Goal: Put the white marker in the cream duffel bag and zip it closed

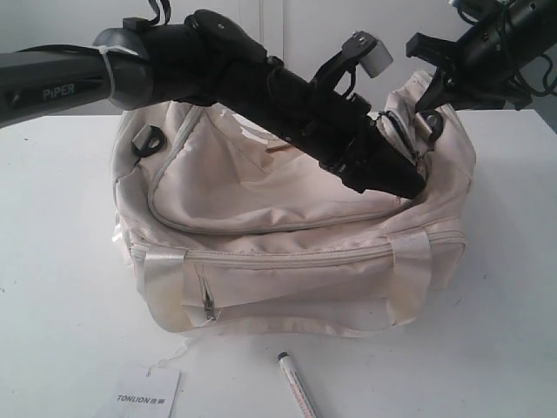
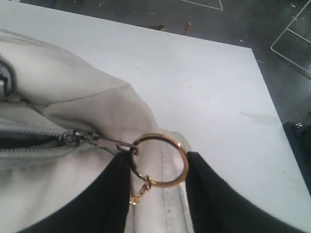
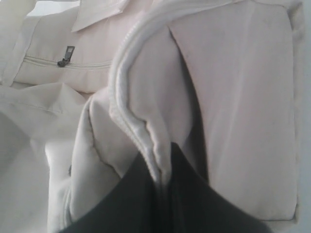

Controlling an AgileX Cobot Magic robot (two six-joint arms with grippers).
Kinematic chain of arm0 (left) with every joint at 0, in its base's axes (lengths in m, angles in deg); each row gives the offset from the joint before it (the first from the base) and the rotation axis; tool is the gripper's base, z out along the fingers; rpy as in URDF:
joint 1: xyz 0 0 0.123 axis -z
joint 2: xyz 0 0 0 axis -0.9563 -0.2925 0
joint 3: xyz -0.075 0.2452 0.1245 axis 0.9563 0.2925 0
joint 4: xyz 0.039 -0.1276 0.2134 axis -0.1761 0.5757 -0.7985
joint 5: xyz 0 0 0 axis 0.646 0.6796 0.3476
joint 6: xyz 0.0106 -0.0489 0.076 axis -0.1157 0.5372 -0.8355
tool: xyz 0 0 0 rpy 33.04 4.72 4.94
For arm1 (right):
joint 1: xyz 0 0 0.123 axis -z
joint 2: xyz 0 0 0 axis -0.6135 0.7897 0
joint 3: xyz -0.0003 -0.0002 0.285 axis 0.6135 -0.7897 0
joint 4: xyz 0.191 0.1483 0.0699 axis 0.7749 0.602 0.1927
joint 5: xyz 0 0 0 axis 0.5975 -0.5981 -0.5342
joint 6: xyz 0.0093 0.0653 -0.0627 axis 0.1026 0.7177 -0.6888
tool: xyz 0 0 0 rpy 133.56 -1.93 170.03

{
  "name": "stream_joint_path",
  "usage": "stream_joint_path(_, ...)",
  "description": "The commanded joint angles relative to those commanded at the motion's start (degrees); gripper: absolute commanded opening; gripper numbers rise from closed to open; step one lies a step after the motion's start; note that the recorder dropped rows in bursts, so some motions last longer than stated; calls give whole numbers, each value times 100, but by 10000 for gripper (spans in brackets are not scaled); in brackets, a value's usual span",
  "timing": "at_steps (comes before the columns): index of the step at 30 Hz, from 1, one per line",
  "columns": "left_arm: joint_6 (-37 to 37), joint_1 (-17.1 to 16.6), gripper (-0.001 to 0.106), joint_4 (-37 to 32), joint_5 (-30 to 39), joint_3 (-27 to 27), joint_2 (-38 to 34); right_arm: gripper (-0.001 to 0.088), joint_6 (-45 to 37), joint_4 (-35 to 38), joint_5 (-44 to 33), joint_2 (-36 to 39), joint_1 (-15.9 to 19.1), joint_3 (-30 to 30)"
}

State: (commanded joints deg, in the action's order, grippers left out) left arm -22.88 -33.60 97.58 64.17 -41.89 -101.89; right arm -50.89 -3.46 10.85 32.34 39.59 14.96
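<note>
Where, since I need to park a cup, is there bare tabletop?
Bare table lies on both sides of the cream duffel bag, and in front, right of the white marker. A smaller gap sits between paper tag and marker. It is crowded at the bag's end under left gripper and right gripper.

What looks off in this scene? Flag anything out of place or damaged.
The white marker lies on the table in front of the cream duffel bag, not inside it. A loose paper tag sits near the bag's front corner.
</note>
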Motion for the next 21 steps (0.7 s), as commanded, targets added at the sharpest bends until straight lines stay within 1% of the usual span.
stream_joint_path(10, 103, 0, 0, 0, 444, 0, 0, 0, 0, 27, 46, 0, 0, 0)
stream_joint_path(21, 133, 0, 0, 16, 581, 0, 0, 0, 0, 107, -38, 0, 0, 0)
